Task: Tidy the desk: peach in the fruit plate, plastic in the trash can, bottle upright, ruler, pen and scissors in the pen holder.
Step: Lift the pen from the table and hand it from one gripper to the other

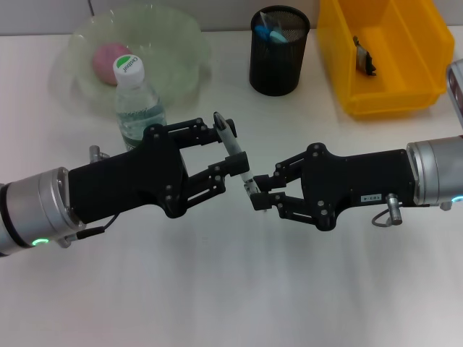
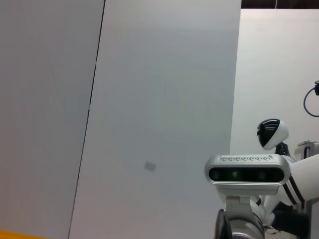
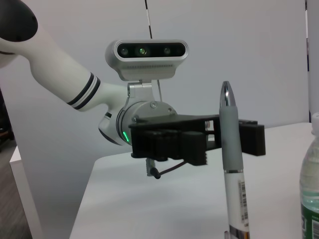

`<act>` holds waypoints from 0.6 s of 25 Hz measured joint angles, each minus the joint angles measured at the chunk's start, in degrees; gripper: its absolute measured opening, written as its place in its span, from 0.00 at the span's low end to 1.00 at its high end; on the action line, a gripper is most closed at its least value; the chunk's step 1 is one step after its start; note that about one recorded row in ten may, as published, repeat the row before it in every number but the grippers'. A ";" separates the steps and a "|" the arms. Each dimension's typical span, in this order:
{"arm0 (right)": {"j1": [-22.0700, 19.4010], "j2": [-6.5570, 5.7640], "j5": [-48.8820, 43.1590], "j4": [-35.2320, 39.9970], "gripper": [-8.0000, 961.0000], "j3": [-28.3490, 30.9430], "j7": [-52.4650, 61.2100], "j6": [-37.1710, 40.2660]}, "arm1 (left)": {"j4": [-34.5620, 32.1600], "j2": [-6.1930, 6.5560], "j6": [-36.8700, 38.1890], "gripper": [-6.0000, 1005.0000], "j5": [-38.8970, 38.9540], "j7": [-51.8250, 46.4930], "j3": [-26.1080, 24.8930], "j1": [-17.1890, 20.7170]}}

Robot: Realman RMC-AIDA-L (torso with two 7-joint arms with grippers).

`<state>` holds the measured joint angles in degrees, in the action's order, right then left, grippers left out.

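A white and grey pen (image 1: 235,153) (image 3: 232,164) hangs over the desk (image 1: 217,289) between both grippers. My right gripper (image 1: 255,194) is shut on its lower end. My left gripper (image 1: 230,148) (image 3: 239,139) stands open, its fingers spread around the pen's upper half. The bottle (image 1: 136,97) (image 3: 311,189) stands upright behind the left arm. The peach (image 1: 108,54) lies in the fruit plate (image 1: 177,43). Blue scissors (image 1: 271,32) stick out of the pen holder (image 1: 278,61). A crumpled plastic piece (image 1: 364,56) lies in the trash can (image 1: 405,94). I cannot make out the ruler.
The plate, pen holder and trash can line the desk's far edge. Bare white tabletop spreads below both arms toward the near edge. The left wrist view shows mostly a wall and the right arm's wrist camera (image 2: 247,174).
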<state>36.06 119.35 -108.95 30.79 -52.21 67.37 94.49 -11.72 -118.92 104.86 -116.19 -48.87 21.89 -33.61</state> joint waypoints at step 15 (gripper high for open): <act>0.07 -0.17 0.05 0.09 0.20 -0.76 0.31 0.18 | 1.38 0.00 -1.93 0.19 -0.03 0.00 -0.01 -0.33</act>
<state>36.13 119.18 -108.90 30.87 -52.97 67.68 94.67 -10.35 -118.91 102.93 -116.22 -48.87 21.88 -33.94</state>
